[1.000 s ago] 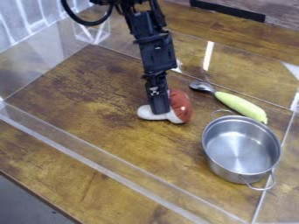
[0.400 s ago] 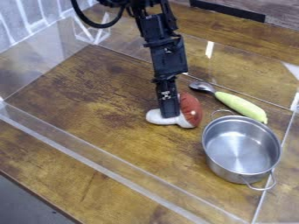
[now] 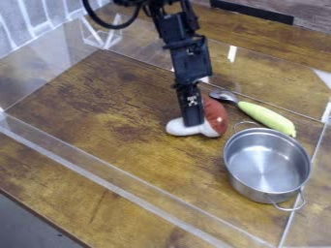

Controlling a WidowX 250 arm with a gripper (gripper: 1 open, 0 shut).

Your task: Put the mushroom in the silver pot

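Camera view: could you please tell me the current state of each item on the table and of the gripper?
mushroom: on its side, pinched between the fingers
gripper: shut on the mushroom
silver pot: upright, empty
yellow-green vegetable: lying flat
spoon: lying flat

Open room on the left

We see bare surface [image 3: 104,107] left; the silver pot [image 3: 268,163] and yellow-green vegetable [image 3: 266,117] crowd the right.

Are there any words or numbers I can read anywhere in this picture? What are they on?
None can be read. The gripper has small white marks on its black body, but they are too blurred to read. The mushroom, silver pot, yellow-green vegetable and spoon show no writing.
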